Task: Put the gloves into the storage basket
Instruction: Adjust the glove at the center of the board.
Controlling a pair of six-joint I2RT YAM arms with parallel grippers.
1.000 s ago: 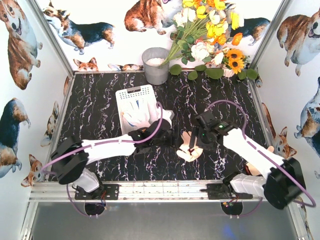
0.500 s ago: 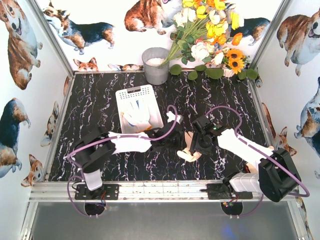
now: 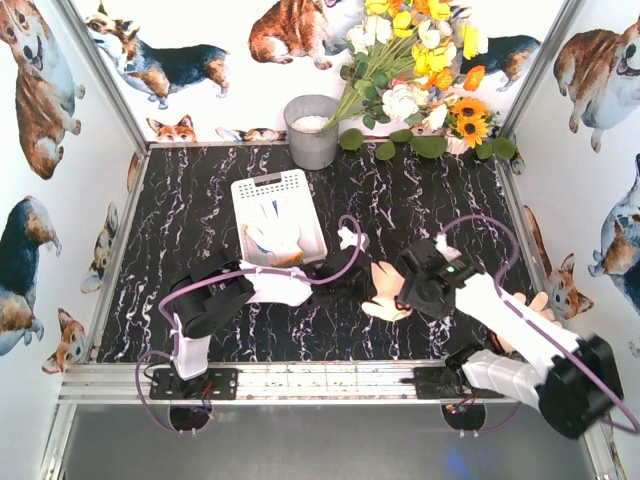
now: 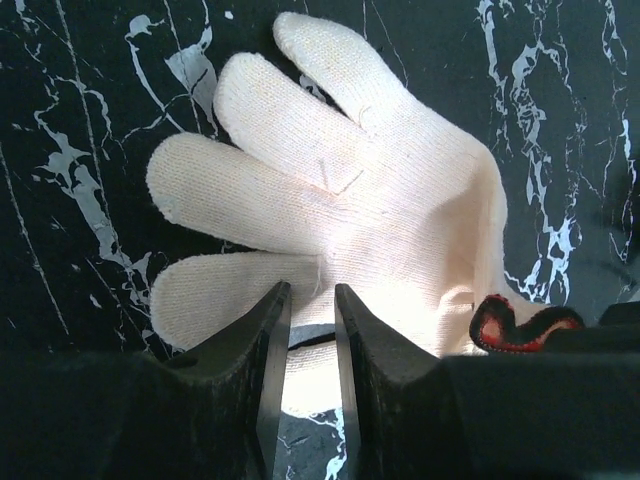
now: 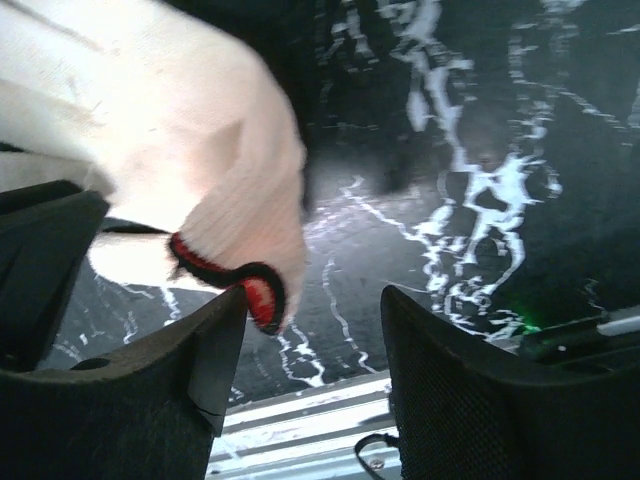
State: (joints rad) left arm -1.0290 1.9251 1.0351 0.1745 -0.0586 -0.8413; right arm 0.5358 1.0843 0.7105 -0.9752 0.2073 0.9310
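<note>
A cream glove (image 3: 385, 292) with a red-trimmed cuff (image 4: 520, 326) lies on the black marble table between my two grippers. My left gripper (image 3: 350, 283) comes in from the left. In the left wrist view its jaws (image 4: 312, 290) stand narrow, pinching the glove's (image 4: 360, 190) near edge. My right gripper (image 3: 406, 292) is open at the cuff end, and the cuff (image 5: 250, 290) sits beside its left finger (image 5: 200, 340) with the gap empty. The white storage basket (image 3: 270, 184) holds white gloves (image 3: 272, 230).
A grey metal bucket (image 3: 312, 130) stands behind the basket, with a bunch of flowers (image 3: 420, 80) at the back right. A beige glove (image 3: 538, 305) lies by the right arm near the right wall. The metal front rail (image 5: 300, 430) runs just below the right gripper.
My left gripper has come down to the cream glove and narrowed on it. The right gripper has drawn back a little to the right, and the glove shifted slightly.
</note>
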